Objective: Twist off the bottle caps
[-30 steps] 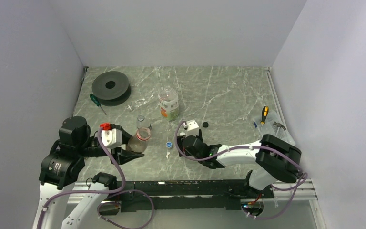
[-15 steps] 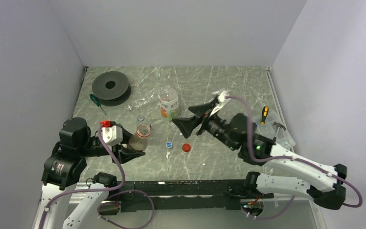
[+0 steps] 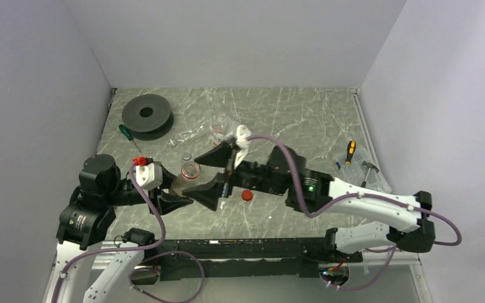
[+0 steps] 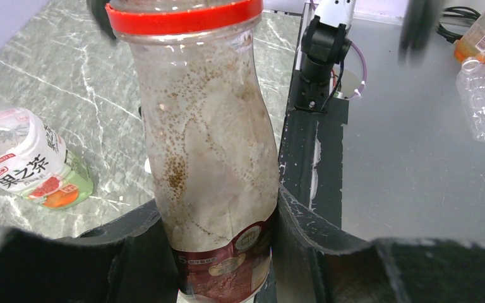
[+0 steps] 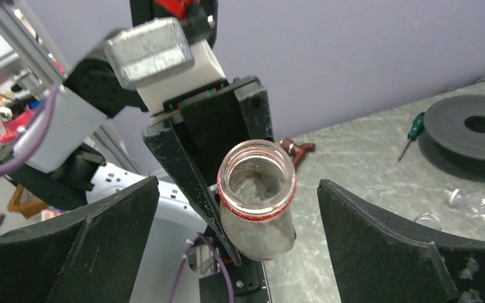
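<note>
My left gripper [image 3: 175,201] is shut on the lower body of the red-brown-labelled bottle [image 3: 183,184], which leans with its mouth up. In the left wrist view the bottle [image 4: 205,145] fills the gap between my fingers [image 4: 316,240]. Its mouth [image 5: 257,183] is uncovered and only a red ring sits round the neck. A red cap [image 3: 247,195] lies on the table to the right. My right gripper [image 3: 213,172] stands open just right of the bottle's mouth, and in its own view its fingers [image 5: 379,240] flank the mouth without touching. The larger green-labelled bottle [image 3: 218,129] lies behind it.
A large black disc [image 3: 147,113] and a green screwdriver [image 3: 128,136] lie at the back left. A small clear bottle [image 3: 186,158] stands behind the held one. An orange-handled screwdriver [image 3: 350,151] lies at the right edge. The right forearm [image 3: 353,196] stretches across the front.
My right gripper has lifted from the table near the red cap, swung up and left, and opened wide at the bottle's mouth. The red cap now lies alone. The left arm has held still.
</note>
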You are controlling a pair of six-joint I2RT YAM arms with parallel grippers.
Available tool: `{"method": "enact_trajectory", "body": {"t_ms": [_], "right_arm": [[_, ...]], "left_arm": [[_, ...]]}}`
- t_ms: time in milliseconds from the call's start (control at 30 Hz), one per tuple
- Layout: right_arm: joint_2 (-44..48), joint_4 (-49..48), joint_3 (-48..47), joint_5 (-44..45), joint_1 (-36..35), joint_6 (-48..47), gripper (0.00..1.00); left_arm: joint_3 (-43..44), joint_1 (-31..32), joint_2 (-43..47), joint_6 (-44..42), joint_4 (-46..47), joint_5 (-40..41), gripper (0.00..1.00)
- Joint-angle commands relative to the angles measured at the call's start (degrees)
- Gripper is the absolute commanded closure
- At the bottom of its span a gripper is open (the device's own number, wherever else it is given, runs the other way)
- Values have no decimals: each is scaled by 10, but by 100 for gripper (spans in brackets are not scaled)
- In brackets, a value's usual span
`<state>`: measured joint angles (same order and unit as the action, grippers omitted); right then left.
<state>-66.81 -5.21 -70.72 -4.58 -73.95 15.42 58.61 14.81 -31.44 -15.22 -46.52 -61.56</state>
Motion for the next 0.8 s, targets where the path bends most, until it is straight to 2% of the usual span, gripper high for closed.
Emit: {"method": "enact_trajectory", "body": {"t_ms": [0,100,200,267,367,467,533,567,600,633,667,767], "right_arm": [[-29,-18,-43,7,-15,-29,1],[-40,-31,-44,18,-16,-26,5],[-51,-37,-46,25,-16,-23,16],[-62,-34,-51,29,-16,-21,27],[-70,-41,-47,30,-16,-17,51],[-72,-43,-45,34,-16,-14,70],[-73,-41,-46,38,-16,-15,80],[-72,-38,-47,41,-16,-17,83],[-71,-32,-48,44,-16,-19,85],[-68,-27,-47,56,-16,-22,86],[-64,-23,-44,64,-16,-26,86],[-47,-2,-35,104,-15,-47,87]], "left_arm": [[11,-1,-7,0,8,-2,84],[12,-1,-6,1,6,-9,84],[12,-1,-7,-3,4,-19,84],[14,-1,-8,-10,-3,-27,83],[18,-1,-13,-29,-19,-40,83],[19,-2,-13,-35,-30,-44,82],[21,-1,-13,-33,-29,-42,78],[22,-2,-13,-30,-29,-36,70],[23,-1,-14,-20,-27,-22,44],[24,-2,-15,-8,-25,-8,10],[26,-1,-17,0,-25,8,2],[41,-2,-31,11,-47,57,1]]}}
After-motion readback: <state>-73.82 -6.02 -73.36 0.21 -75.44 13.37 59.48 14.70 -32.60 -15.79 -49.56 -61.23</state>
